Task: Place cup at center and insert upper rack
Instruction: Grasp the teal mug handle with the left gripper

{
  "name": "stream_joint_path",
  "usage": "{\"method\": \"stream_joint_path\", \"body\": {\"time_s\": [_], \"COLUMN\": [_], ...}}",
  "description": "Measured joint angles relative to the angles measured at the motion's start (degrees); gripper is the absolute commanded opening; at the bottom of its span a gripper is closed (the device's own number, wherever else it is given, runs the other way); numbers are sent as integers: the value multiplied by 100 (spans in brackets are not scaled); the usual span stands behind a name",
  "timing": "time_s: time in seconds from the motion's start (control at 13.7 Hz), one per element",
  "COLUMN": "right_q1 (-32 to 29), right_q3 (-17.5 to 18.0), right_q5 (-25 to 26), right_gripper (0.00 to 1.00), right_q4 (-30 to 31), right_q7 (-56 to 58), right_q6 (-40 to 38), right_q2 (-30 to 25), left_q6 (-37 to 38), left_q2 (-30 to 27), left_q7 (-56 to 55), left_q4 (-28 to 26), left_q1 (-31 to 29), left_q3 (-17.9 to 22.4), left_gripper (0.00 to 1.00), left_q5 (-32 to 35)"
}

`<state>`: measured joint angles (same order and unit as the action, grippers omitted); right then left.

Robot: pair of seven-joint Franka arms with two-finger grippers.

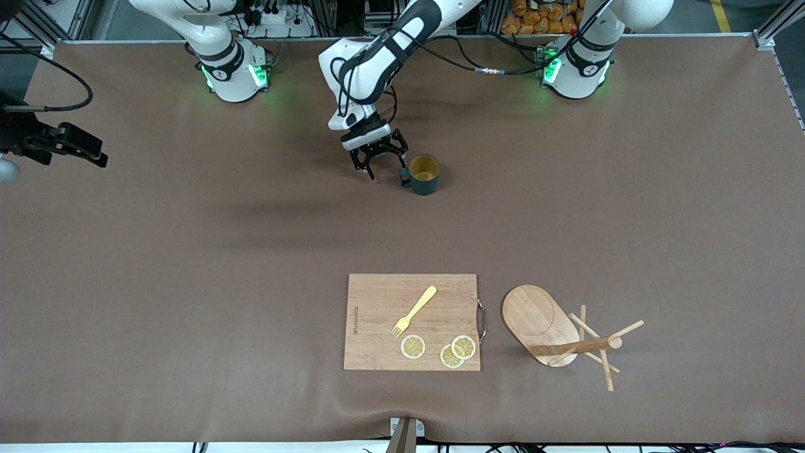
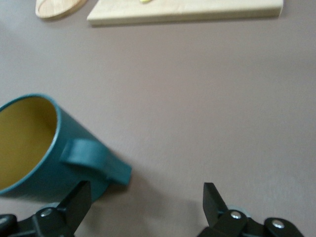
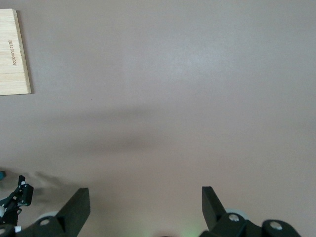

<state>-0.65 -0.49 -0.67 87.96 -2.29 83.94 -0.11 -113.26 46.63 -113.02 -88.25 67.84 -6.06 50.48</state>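
Left gripper (image 1: 382, 165): sitting low over the table in the upper centre of the front view, fingers standing spread with nothing between them.
Cup (image 1: 424, 174): standing upright on the table just beside the left gripper, toward the left arm's end; its small handle is pointing at the gripper. In the left wrist view the cup (image 2: 47, 148) is filling the lower left of the frame, handle lying just above one fingertip, apart from it.
Right gripper (image 3: 143, 210): hanging over bare table at the upper left edge of the front view, fingers standing spread and holding nothing; the right arm is moving.
Upper rack (image 1: 558, 332): standing upright in the lower right of the front view, oval base facing up toward the camera, post rising from it and pegs sticking out around the post; well apart from both grippers.
Cutting board (image 1: 383, 296): resting just beside the rack in the lower centre, carrying a yellow fork (image 1: 413, 311) and three lemon slices (image 1: 439, 348).
Writing: a small printed mark is running along the board's edge (image 3: 13, 53); its letters are too small to read.
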Motion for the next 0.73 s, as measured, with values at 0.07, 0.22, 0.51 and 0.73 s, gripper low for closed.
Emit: {"method": "stream_joint_path", "body": {"time_s": [0.07,0.22,0.51,0.73], "right_q1": [0,1,1,1], "right_q3": [-39,-43,-44,-45], "right_q5": [-34,-44,-40,-38], "right_gripper": [100,100,100,100], "right_q4": [87,170,125,119], "right_q7": [43,49,49,50], "right_q6": [34,99,359,485], "right_q2": [-57,-139,-159,-158], "left_q6": [-1,-2,-2,-2], "left_q2": [43,93,238,359], "left_q7": [-174,-362,-638,-738], "left_q4": [2,4,5,5], "left_q1": [0,0,0,0], "left_q3": [3,4,11,22], "left_gripper": [100,100,100,100], "left_q5": [259,676,1033,1195]}}
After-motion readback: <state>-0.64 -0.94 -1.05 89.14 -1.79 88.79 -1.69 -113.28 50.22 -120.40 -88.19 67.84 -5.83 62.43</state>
